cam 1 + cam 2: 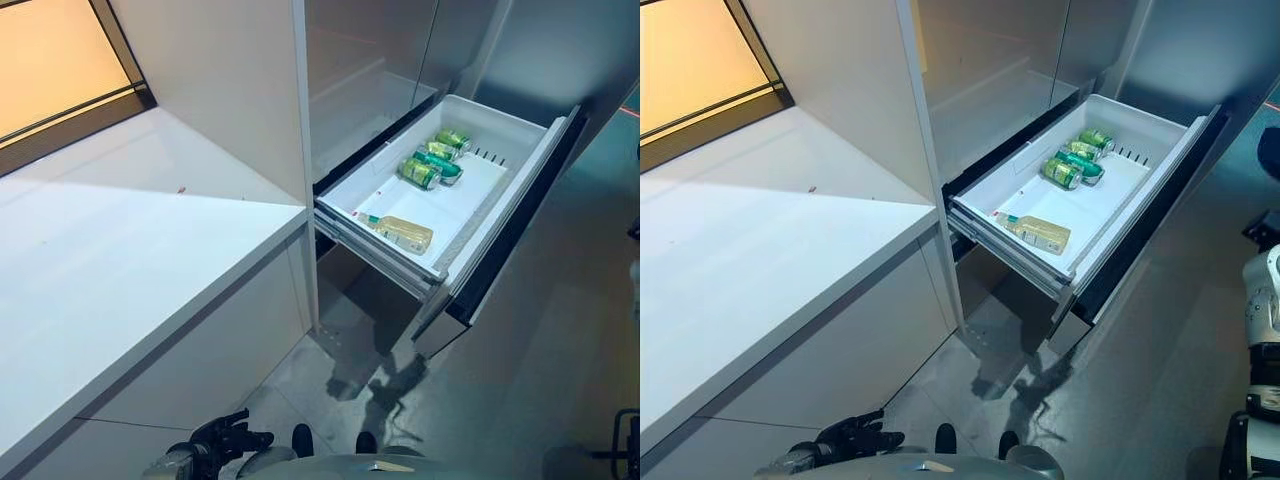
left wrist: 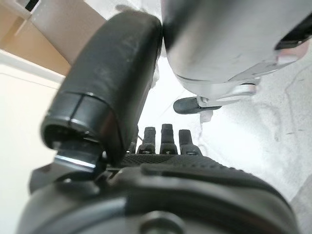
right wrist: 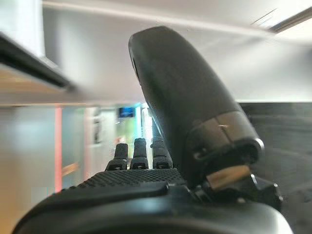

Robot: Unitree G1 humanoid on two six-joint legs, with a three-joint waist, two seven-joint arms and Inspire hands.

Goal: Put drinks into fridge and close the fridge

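The fridge's white drawer (image 1: pixel 522 172) stands pulled out to the right of the counter. Inside it, green cans (image 1: pixel 432 160) lie together at the far end, and a pale yellow bottle (image 1: pixel 400 233) with a green cap lies on its side near the front corner. My left hand (image 1: pixel 228 438) hangs low by the counter's base, well away from the drawer; in the left wrist view (image 2: pixel 195 185) its fingers are straight and it holds nothing. My right hand (image 3: pixel 146 195) has straight fingers and holds nothing.
A long white counter (image 1: pixel 120 260) fills the left side, with a window (image 1: pixel 50 60) behind it. The fridge's grey upper doors (image 1: pixel 370 70) are shut above the drawer. Grey floor lies before the fridge. My white and dark right arm is at the right edge.
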